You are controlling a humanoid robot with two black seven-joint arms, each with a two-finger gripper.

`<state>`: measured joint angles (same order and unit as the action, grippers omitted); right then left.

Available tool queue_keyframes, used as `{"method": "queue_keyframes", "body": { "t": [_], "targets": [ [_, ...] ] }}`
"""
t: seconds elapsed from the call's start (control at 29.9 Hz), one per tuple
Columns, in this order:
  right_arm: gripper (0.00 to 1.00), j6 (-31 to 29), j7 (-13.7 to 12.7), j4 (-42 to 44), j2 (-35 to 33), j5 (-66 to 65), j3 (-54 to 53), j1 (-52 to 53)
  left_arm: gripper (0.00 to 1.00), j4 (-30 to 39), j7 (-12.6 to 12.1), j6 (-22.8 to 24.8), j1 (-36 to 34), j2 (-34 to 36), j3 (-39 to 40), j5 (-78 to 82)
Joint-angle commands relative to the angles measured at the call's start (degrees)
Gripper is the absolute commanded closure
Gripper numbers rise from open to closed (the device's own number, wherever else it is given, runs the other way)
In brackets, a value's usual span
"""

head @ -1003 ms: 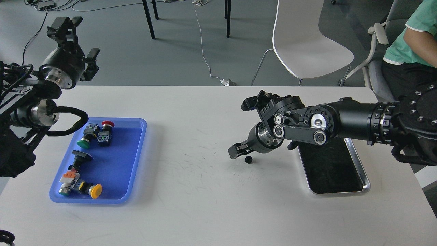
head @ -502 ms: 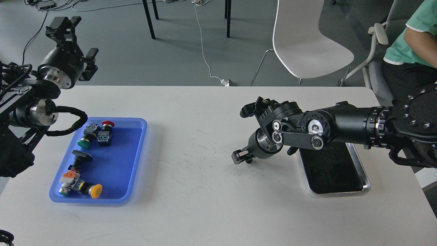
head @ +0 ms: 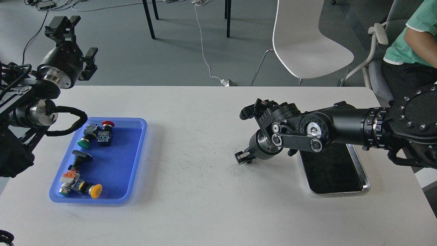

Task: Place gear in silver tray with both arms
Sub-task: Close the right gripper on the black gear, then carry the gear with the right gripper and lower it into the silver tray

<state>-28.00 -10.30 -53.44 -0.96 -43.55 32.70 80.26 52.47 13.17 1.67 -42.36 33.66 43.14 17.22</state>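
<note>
The right hand is lowered to the desk at 9 o'clock of the silver tray; its grip can't be told. The left hand is held up with fingers spread.

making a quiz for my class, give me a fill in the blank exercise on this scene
1. The push buttons lie in the ____ tray.
2. The silver tray sits under the ____ arm.
3. The left claw is raised, and its fingers are spread ____.
4. The right claw is down at the ____, left of the silver tray.

Missing words: blue; right; open; table
</note>
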Motion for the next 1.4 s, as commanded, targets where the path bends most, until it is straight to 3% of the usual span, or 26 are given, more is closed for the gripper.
{"method": "queue_keyframes", "body": {
  "t": [0.0, 0.27, 0.6, 0.77, 0.94, 1.17, 1.37],
  "targets": [
    [0.63, 0.0, 0.0, 0.0, -0.1, -0.1, 0.0, -0.2, 0.02, 0.0, 0.0, 0.0, 0.0, 0.0, 0.0, 0.0],
    [0.83, 0.0, 0.3, 0.0, -0.1, -0.2, 0.0, -0.1, 0.02, 0.0, 0.0, 0.0, 0.0, 0.0, 0.0, 0.0],
    [0.87, 0.0, 0.5, -1.6, -2.1, 0.0, -1.0, 1.6, 0.02, 0.0, 0.0, 0.0, 0.0, 0.0, -0.1, 0.0],
    [0.87, 0.0, 0.5, -7.6, -10.5, 0.2, -4.7, 5.6, 0.02, 0.0, 0.0, -0.1, 0.0, 0.0, -0.1, 0.0],
    [0.87, 0.0, 0.5, -15.5, -23.8, 0.1, -6.7, 8.9, 0.02, 0.0, -0.1, -0.1, -0.1, -0.1, -0.2, 0.1],
    [0.86, 0.0, 1.5, -21.3, -39.8, -6.5, -6.9, 5.6, 0.02, -0.1, -0.1, -0.7, -0.3, -0.6, -0.7, 0.1],
    [0.86, 0.0, 1.9, -21.1, -44.0, -10.8, -9.1, -2.2, 0.02, 0.0, -0.2, -0.7, -0.3, -1.0, -0.9, 0.1]
  ]
}}
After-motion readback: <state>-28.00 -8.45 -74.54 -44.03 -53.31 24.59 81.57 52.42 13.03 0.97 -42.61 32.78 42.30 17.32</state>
